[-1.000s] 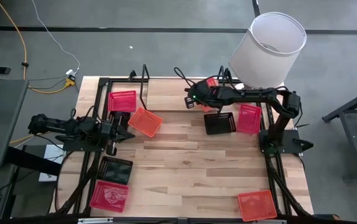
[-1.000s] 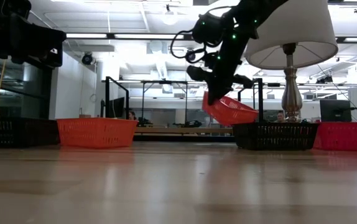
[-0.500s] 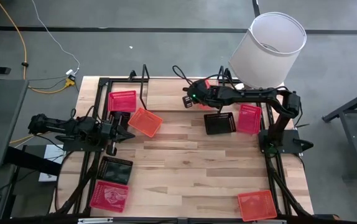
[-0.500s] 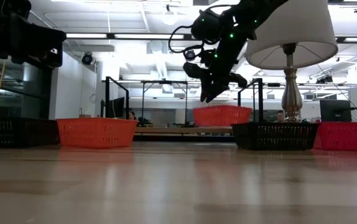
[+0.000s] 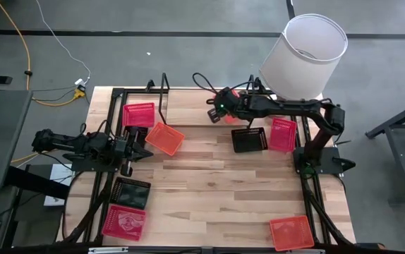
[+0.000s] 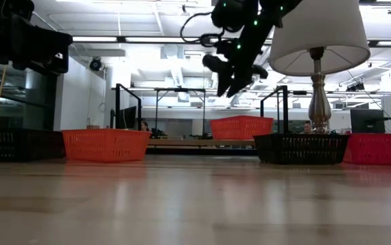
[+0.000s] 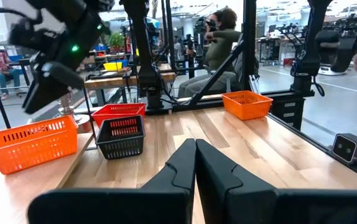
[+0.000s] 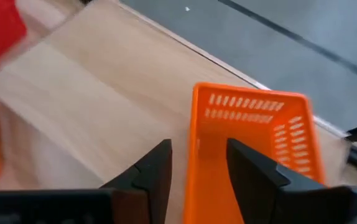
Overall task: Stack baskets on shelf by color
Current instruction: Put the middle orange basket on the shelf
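Orange basket [image 8: 253, 146] — right end effector [image 8: 197, 165] open above; hidden in high view.

Grey floor [image 5: 153, 56], yellow cable [image 5: 26, 49], white lampshade [image 5: 303, 56], ceiling strip lights [image 6: 107, 39].

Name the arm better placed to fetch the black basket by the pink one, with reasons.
Right. Its open claw hangs above the shelf's orange basket, right beside the black basket. The left claw is shut at the table's far left side, by another orange basket.
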Controlling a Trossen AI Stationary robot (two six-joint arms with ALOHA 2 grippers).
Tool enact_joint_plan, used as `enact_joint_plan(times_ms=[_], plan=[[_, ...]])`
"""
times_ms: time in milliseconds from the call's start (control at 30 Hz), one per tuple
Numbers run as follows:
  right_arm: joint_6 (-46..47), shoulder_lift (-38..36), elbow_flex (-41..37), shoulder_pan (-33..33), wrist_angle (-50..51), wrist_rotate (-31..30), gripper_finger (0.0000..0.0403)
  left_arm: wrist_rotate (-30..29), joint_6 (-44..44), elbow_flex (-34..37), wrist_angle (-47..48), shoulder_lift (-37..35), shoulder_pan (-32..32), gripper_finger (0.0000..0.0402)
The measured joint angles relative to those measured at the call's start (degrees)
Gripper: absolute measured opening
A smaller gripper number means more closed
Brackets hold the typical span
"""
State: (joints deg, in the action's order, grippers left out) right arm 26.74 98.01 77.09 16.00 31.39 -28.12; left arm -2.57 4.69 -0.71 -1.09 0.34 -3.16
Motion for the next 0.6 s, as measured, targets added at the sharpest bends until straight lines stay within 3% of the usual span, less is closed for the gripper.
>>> enact_joint_plan(times_ms=[167, 333, 400, 600], plan=[[-1.22, -0.37, 3.09, -2.24, 12.23, -4.18, 0.0116, 0.0, 0.01, 0.0, 0.0, 0.01, 0.0, 0.0003], [0.82, -0.41, 2.41, -2.68, 22.95, -6.1, 0.0038, 0.0, 0.0, -0.02, -0.02, 0.01, 0.0, 0.0003], [1.03, -0.4, 1.1, -2.61, 23.89, -6.06, 0.001, 0.0, 0.0, 0.0, -0.02, 0.02, 0.0, 0.0003], [-0.2, 0.02, -1.94, -2.52, 22.4, -5.87, 0.0005, 0.0, 0.0, -0.02, 0.0, 0.02, -0.01, 0.0003]])
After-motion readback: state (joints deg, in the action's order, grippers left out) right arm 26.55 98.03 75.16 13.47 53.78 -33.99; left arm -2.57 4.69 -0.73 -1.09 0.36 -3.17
